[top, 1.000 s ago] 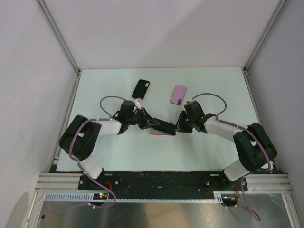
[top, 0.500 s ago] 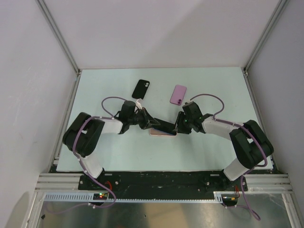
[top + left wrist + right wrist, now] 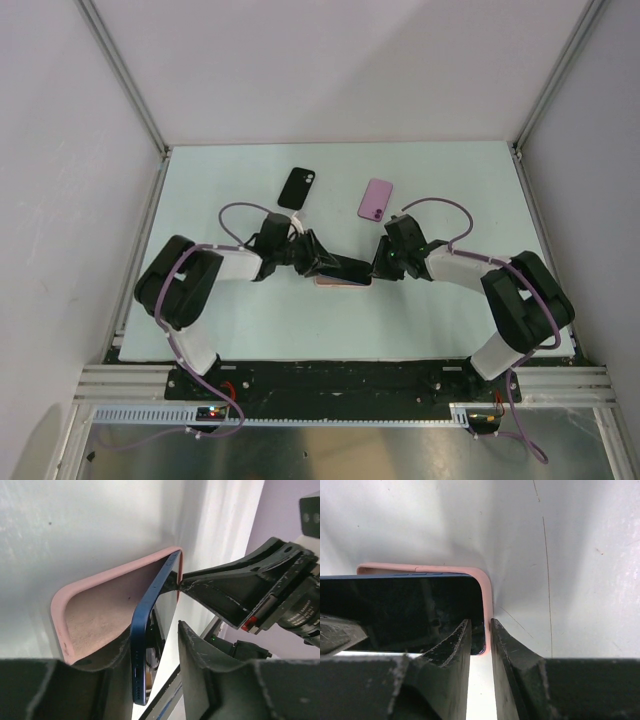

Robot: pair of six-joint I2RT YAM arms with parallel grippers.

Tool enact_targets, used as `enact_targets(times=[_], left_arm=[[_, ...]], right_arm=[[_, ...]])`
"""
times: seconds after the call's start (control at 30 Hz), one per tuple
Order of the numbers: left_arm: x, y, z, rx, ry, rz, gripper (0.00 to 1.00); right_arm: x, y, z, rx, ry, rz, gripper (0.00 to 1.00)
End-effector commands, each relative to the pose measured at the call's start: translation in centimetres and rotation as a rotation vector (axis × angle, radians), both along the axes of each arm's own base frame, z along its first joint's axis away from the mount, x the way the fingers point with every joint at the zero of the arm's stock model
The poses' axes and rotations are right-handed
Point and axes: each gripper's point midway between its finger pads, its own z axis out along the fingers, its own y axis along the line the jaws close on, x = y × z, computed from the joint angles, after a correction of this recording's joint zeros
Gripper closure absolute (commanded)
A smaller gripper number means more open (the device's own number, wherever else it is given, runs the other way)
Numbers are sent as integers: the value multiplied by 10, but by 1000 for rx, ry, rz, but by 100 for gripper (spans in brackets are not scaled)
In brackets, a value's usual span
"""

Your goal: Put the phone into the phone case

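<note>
A salmon-pink silicone phone case (image 3: 340, 283) lay open side up on the pale grey-green table (image 3: 250, 320), near its middle and between the two arms. The dark blue phone with a black glass screen (image 3: 343, 267) sat tilted in it. The phone's right end was down inside the case's end wall, and its left end was raised clear of the case floor, whose pink lining showed beneath it in the left wrist view.

The left end effector (image 3: 318, 262) straddled the phone's raised end with its jaws partly open. One finger was close against the phone's back. The other finger (image 3: 200, 680) stood off the screen with a strip of table showing between them, so nothing was clamped.

The right end effector (image 3: 481, 625) was at the seated end with its jaws only narrowly apart. One finger was over the edge of the screen and the other just outside the case's rounded end wall. Whether they were pressing on the wall and phone could not be told.

Farther back on the table, well apart from the arms, lay a black phone-shaped slab (image 3: 297, 187) and a lilac phone-shaped slab (image 3: 375, 199), side by side but not touching.
</note>
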Motion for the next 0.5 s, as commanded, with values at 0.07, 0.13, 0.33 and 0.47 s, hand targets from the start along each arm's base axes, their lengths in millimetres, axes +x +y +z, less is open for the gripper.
enact_targets(times=[0.07,0.13,0.33,0.47], left_arm=[[-1,-5,18,32,-71,-52,49],[-1,-2,21,45,-83,-52,42],[0,9,29,94,-117,-48,32],[-1,19,30,149,-133,-48,30]], right_arm=[[-5,-1,-12,-13,11,11,75],[-5,-1,-9,-10,7,13,76],[-4,-1,-6,-6,-1,14,77],[-4,0,-6,-2,-2,16,77]])
